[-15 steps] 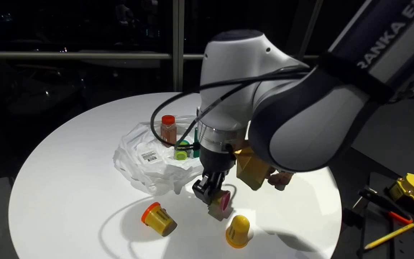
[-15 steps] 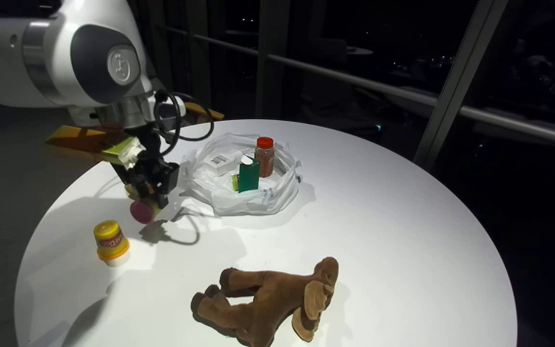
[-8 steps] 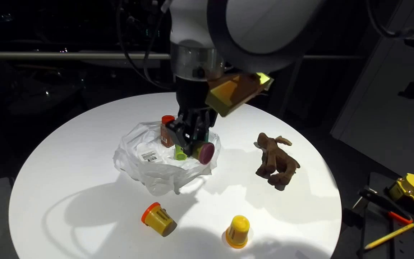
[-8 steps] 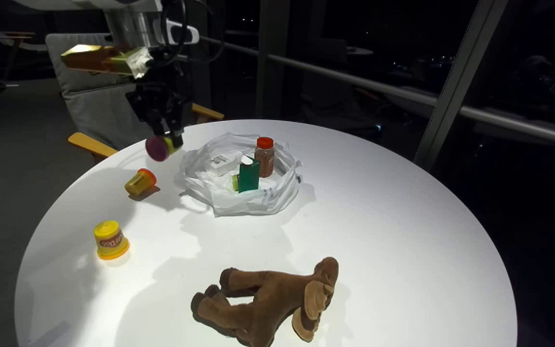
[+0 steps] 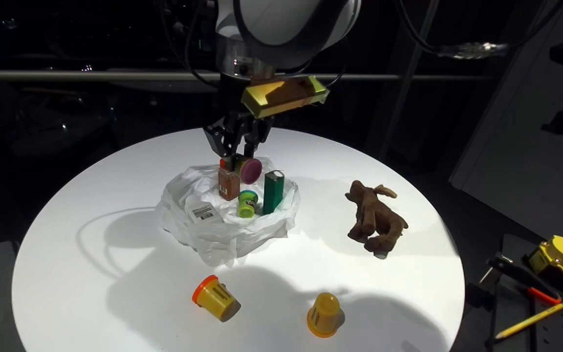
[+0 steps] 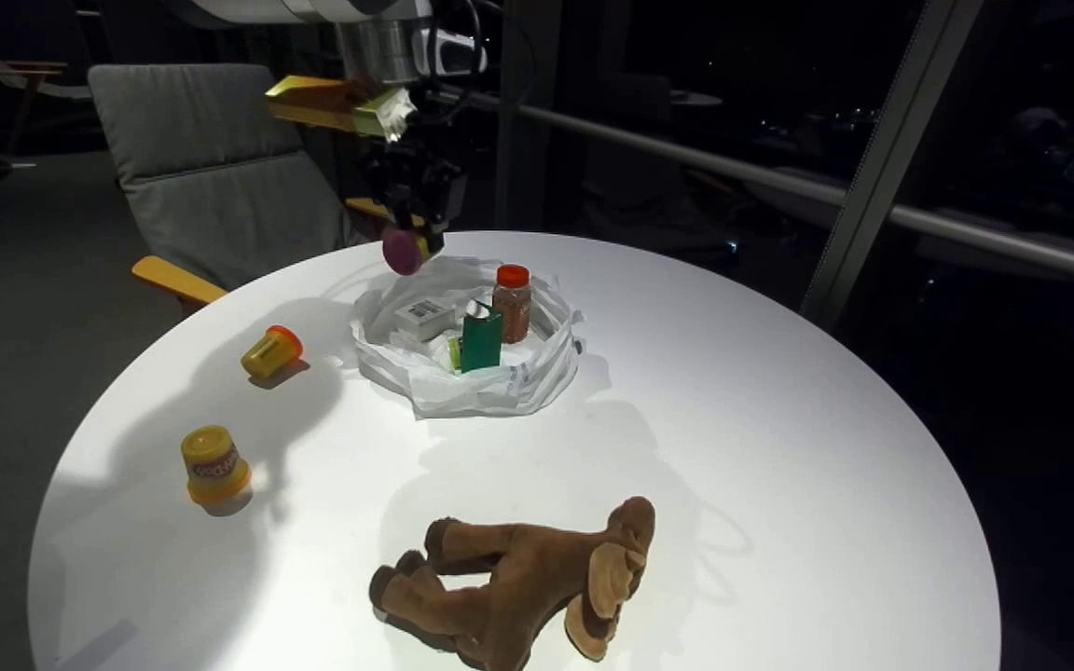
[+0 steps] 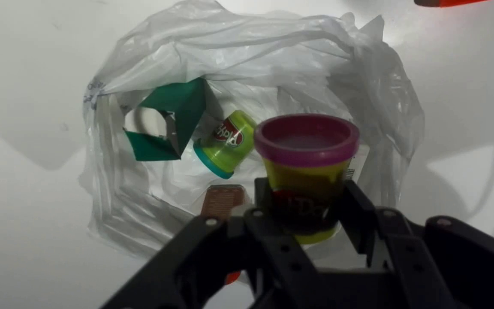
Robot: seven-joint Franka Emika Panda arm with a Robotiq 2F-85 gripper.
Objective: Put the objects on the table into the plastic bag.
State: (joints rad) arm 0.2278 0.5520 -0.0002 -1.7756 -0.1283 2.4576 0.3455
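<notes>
Holds the purple-rimmed tub (image 7: pixel 309 176) pinched in the gripper (image 7: pixel 306 201), b/w both fingers (image 7: pixel 358 210), on its side w/ purple end out, above the plastic bag (image 7: pixel 225 47); can't judge exact ht. Loses much of the tub's label to shade & fingers.

Takes in, below the gripper & inside the bag: the green box (image 5: pixel 273 193), standing; the lime tub (image 7: pixel 230 141), lying over; the white box (image 5: pixel 204 213), hidden in wrist view behind the held tub bar a barcoded edge; the red-capped bottle (image 6: pixel 512 315), w/ cap pt. covered by a finger in an exterior view. Cuts off a dark-&-orange sliver (image 7: pixel 448 2) at wrist view's top edge, well apart from the gripper; can't tell of what.

Incl., outside the bag, lower than the gripper & well apart: the red-rimmed tub (image 5: pixel 217 299), on its side; the orange-rimmed tub (image 5: pixel 324 314), standing rim down; the brown plush animal (image 6: pixel 537 582), clipped at frame bottom in an exterior view.

Leaves wide bare white table (image 6: pixel 779 419) R of the gripper, past the bag, in an exterior view. Puts the table's far edge close behind the gripper in both exterior views; can't tell the gap. Beyond that edge, to L, shows a gray chair (image 6: pixel 206 168), pt. hidden. Juts a yellow block (image 5: pixel 285 96) sideways just above the gripper.
</notes>
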